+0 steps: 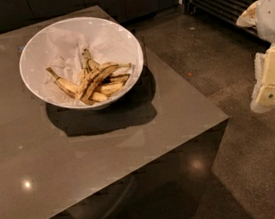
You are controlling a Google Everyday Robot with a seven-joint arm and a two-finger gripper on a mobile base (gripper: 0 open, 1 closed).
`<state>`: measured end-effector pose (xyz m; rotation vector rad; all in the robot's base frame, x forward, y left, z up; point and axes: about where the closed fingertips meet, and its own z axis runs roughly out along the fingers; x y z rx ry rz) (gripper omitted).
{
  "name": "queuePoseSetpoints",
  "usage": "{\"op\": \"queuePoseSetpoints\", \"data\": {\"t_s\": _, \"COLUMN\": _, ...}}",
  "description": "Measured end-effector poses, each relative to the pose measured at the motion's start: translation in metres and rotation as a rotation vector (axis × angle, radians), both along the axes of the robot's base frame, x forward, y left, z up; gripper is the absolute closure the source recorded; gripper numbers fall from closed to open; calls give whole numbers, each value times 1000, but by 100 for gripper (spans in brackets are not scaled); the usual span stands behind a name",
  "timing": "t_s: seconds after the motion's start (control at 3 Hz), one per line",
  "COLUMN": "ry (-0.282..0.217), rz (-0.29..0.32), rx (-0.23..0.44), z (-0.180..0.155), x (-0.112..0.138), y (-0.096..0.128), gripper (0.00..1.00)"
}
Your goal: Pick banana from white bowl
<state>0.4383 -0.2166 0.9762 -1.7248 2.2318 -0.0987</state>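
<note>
White bowl (pixel 31 50) with dark-streaked banana (pixel 98 79) inside; end effector (pixel 272 76) far right, partly cropped, grip state indiscernible

Brown-streaked yellow banana (pixel 98 79), white bowl (pixel 32 47), grey-brown table (pixel 84 164), cream claw (pixel 271 86) at right edge

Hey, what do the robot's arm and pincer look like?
Both sit at the right edge of the view. The arm has a smooth, rounded white shell with a tan patch on its left. Below it, the pincer is blocky and pale cream, with a small dark round mark near its lower end. No cables show.
</note>
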Motion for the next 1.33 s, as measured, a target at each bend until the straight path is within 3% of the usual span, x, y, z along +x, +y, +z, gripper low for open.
{"op": "queuePoseSetpoints", "data": {"t_s": 0.67, "ry": -31, "rz": 18, "rx": -4, "z": 10, "x": 20, "y": 15, "gripper": 0}}
{"op": "queuePoseSetpoints", "data": {"t_s": 1.33, "ry": -34, "rz": 140, "rx": -35, "z": 14, "x": 59, "y": 53, "gripper": 0}}
